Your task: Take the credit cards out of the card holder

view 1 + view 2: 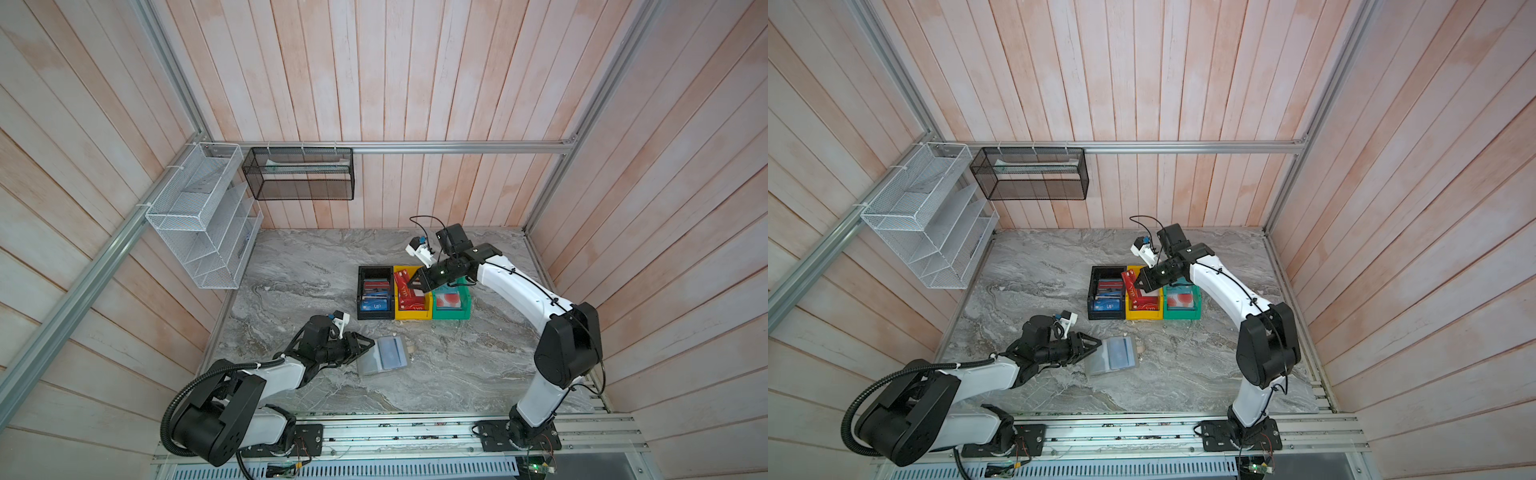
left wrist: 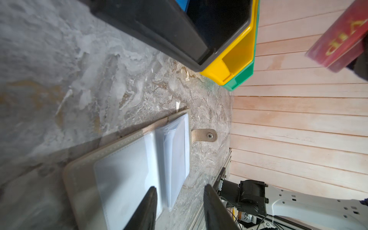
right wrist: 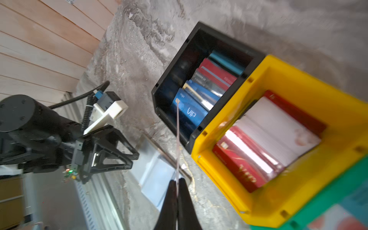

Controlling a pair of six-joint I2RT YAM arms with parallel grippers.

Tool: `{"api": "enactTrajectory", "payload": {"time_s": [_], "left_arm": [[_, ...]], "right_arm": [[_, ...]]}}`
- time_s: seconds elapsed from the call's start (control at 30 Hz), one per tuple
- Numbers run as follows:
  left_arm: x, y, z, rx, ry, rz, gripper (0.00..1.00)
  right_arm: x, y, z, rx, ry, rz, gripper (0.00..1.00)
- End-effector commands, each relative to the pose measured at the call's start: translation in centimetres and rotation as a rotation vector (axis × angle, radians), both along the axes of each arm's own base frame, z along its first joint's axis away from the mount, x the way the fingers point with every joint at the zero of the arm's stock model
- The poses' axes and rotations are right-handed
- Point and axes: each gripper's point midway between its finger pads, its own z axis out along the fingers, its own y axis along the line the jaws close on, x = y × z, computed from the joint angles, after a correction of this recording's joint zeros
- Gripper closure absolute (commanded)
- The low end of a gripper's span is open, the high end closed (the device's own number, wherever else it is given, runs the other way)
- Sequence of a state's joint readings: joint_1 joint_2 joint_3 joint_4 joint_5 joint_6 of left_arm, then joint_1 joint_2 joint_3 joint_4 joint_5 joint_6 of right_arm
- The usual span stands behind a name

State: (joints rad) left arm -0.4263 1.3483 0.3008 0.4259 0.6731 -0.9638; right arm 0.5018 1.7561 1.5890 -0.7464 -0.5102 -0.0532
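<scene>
One red card (image 2: 338, 37) in right claw (image 3: 176, 182), over yellow bin (image 3: 310, 83).

Pinkish plank walls (image 1: 415, 75) enclose a grey marbled tabletop (image 1: 299, 266).

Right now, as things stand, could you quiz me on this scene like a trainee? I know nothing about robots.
1. True or false: the right gripper is shut on a red card.
2. Which colour of bin is that gripper over? A black, B yellow, C green.
3. Fill the gap: the grey card holder lies ___ on the table, its clear pockets showing.

Key
1. True: the card is pinched edge-on between the closed jaws.
2. B, the yellow bin.
3. Open.
</scene>
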Motion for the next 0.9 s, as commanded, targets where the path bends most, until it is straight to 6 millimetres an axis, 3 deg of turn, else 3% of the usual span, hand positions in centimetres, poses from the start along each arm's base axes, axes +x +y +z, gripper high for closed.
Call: {"api": "enactTrajectory", "payload": {"time_s": [0.0,0.23,0.5,0.63,0.87], "left_arm": [[0.3,-0.5,0.9,-0.007,-0.048,-0.036,0.58],[0.0,-0.1,0.6,0.000,-0.045,-0.019,0.58],[-0.1,0.0,0.5,0.000,-0.042,-0.012,0.58],[0.0,0.0,0.4,0.004,-0.039,-0.012,0.59],[-0.2,0.1,0.2,0.004,-0.033,-0.006,0.59]], "right_arm": [[0.2,-2.1,-1.3,-0.271,-0.136,0.087,1.00],[1.9,-4.2,-0.8,-0.494,-0.303,0.210,1.00],[0.8,-2.9,-1.0,-0.523,-0.376,0.404,1.00],[-0.2,-2.1,-3.0,-0.537,-0.350,0.476,1.00],[-1.2,-3.4,-7.8,-0.630,-0.241,0.516,1.00]]}}
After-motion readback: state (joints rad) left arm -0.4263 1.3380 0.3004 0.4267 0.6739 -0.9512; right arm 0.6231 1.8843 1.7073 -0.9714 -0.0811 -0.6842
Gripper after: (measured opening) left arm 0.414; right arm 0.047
